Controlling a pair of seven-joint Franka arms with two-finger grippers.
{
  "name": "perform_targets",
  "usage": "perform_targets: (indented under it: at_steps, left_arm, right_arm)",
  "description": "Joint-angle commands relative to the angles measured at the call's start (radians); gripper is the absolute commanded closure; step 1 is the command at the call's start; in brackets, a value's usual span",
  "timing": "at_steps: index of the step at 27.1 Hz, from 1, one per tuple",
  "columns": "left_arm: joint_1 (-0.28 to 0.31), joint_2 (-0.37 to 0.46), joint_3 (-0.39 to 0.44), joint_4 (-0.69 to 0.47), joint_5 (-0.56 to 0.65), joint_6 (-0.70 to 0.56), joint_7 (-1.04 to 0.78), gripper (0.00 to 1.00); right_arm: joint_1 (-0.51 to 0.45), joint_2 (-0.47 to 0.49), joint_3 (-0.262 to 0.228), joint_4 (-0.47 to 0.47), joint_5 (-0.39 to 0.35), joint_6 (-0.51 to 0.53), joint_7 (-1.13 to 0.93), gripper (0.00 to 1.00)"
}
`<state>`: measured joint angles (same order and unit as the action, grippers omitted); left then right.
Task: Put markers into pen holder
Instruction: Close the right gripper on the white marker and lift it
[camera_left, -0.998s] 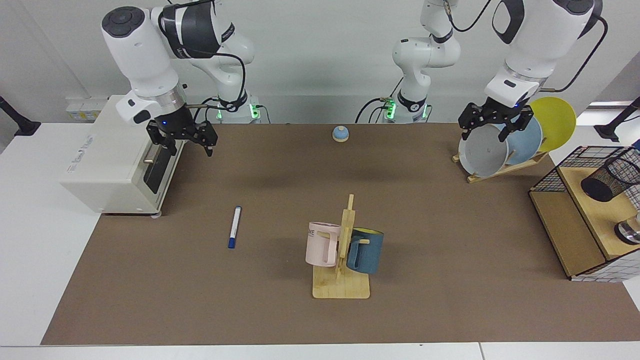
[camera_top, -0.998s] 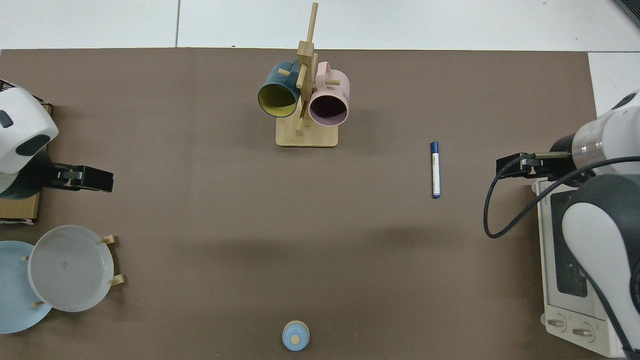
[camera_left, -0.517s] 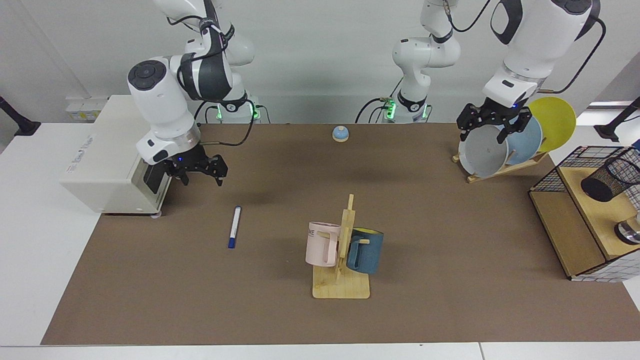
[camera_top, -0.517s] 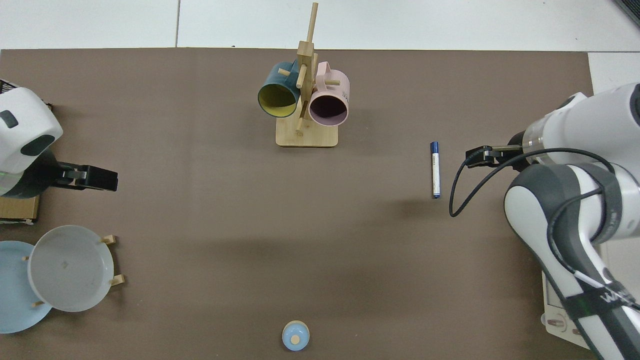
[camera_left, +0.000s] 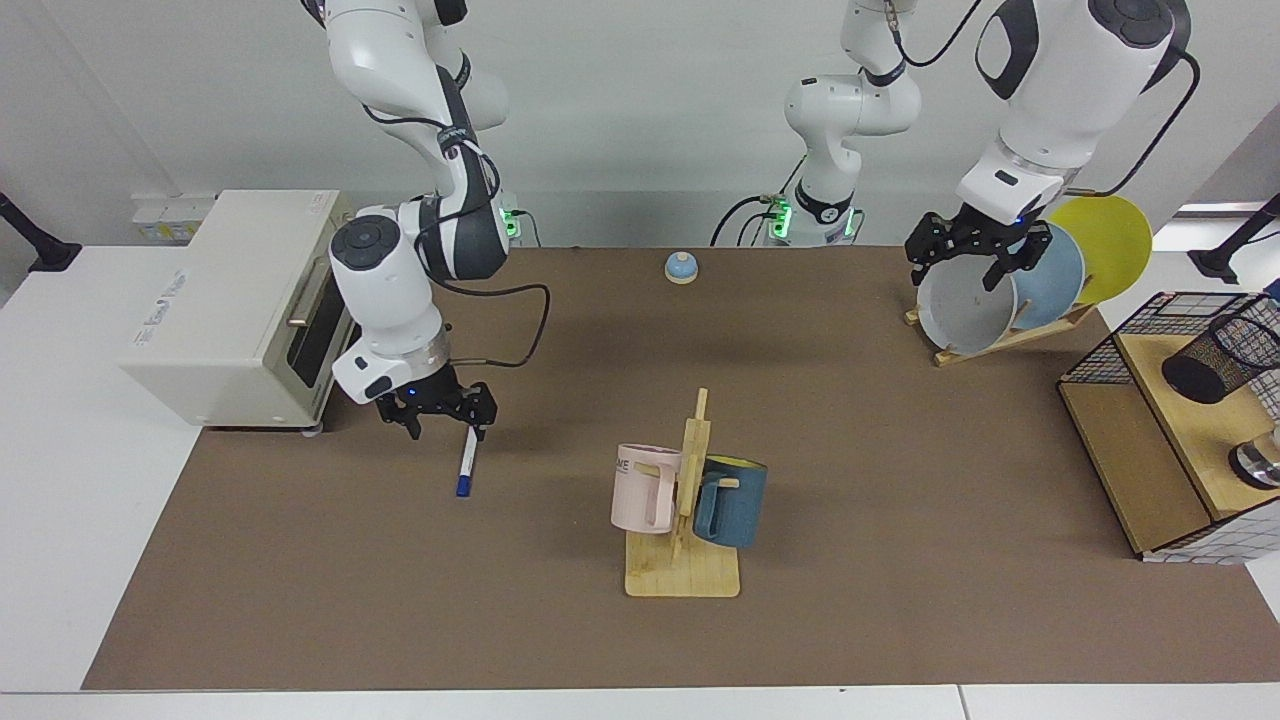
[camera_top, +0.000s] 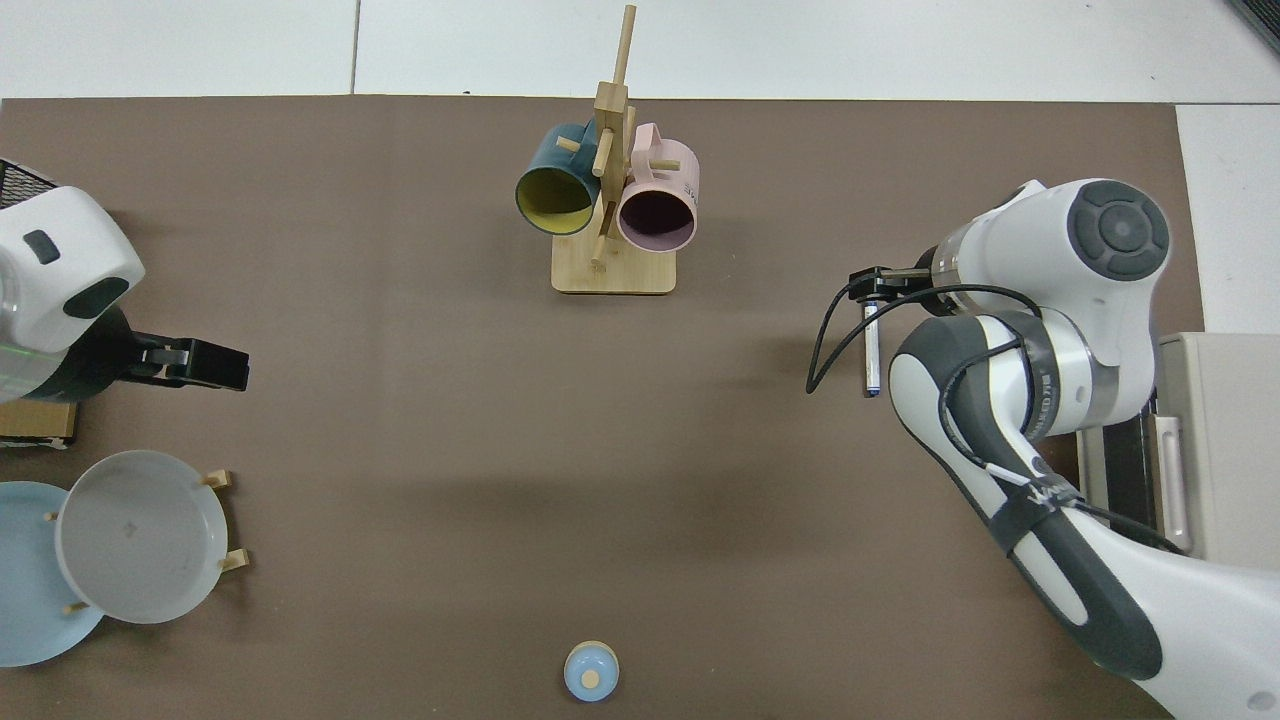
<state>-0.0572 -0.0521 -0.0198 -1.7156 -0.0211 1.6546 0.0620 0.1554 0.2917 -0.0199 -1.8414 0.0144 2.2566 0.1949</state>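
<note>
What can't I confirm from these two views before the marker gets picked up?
- Marker: in the top view the right gripper and its cable cover its upper end; whether the fingers touch it is unclear in either view.
- Pen holder: cut off by the facing view's edge and outside the top view; its contents cannot be seen.
- Left gripper: its wrist covers the fingers from above.

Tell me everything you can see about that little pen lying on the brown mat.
The marker is slim, with a white barrel and blue at both ends. It looks like plastic. It lies flat on the brown mat, between the toaster oven and the mug rack. The right gripper hangs open just over its far end; whether it touches cannot be told. In the top view the gripper hides one end.
</note>
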Motion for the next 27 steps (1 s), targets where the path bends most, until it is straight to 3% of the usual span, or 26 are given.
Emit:
perform_targets:
  at_steps: [1, 11, 18, 27]
  left_arm:
    - [-0.001, -0.037, 0.004, -0.047, -0.011, 0.021, 0.015, 0.00]
    - [0.002, -0.043, 0.004, -0.064, -0.011, 0.024, 0.013, 0.00]
    - [0.008, -0.045, 0.004, -0.075, -0.011, 0.024, 0.013, 0.00]
    - [0.011, -0.043, 0.004, -0.084, -0.011, 0.027, 0.010, 0.00]
  right_arm:
    - [0.004, 0.078, -0.002, 0.040, -0.011, 0.064, 0.026, 0.00]
    - [0.012, 0.168, -0.002, 0.047, -0.002, 0.121, 0.029, 0.00]
    - [-0.007, 0.190, -0.003, 0.093, -0.014, 0.018, 0.034, 0.00]
    - [-0.010, 0.201, -0.003, 0.088, -0.001, -0.006, 0.050, 0.00]
